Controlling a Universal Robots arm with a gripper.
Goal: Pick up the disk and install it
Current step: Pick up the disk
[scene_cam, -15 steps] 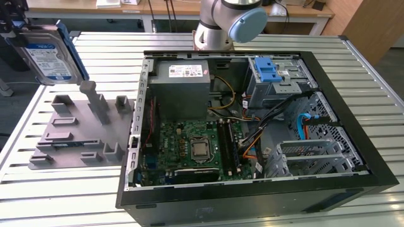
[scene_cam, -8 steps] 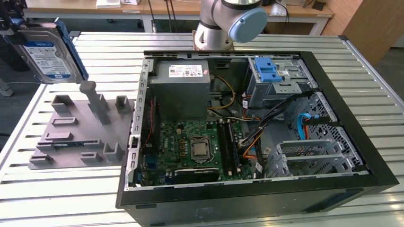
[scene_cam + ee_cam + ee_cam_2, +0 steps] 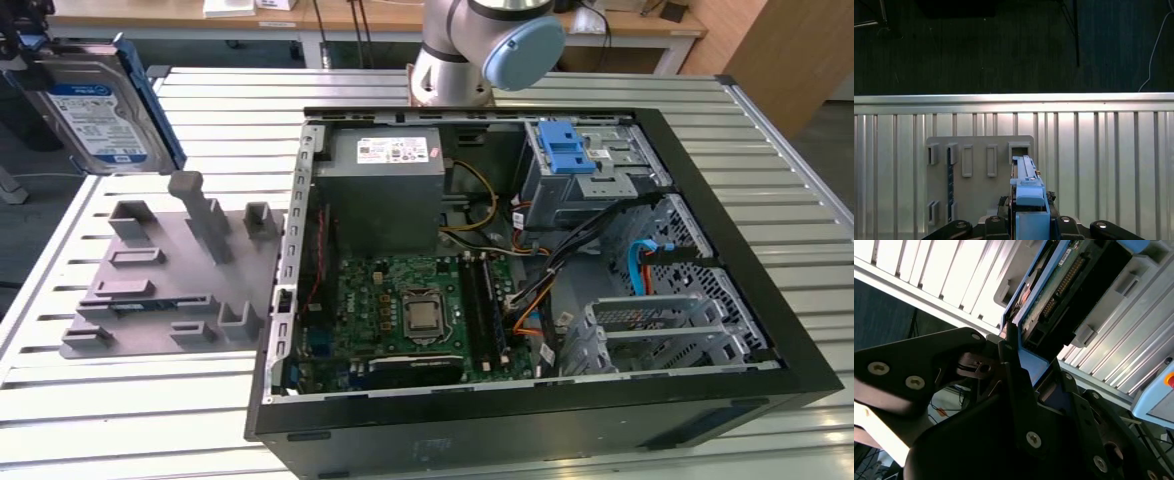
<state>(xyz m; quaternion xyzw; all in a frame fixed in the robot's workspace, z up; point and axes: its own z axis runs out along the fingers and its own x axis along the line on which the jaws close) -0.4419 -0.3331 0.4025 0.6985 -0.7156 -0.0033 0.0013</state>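
Note:
The disk (image 3: 100, 110), a silver drive with a white-and-blue label in a blue bracket, hangs upright in the air above the table's far corner at the exterior view's left, over the grey fixture plate (image 3: 160, 270). My gripper (image 3: 1030, 221) is shut on the disk's upper end. In the first wrist view the disk (image 3: 1028, 187) stands edge-on between the black fingers. The second wrist view shows the disk's green circuit-board underside (image 3: 1064, 285) running away from the gripper (image 3: 1021, 365).
The open black computer case (image 3: 747, 240) lies flat on the slatted metal table (image 3: 120, 410). Inside are a grey power-supply box (image 3: 380, 190), a motherboard (image 3: 414, 310) and a grey drive cage with a blue latch (image 3: 587, 160). The arm's base (image 3: 481, 50) stands behind the case.

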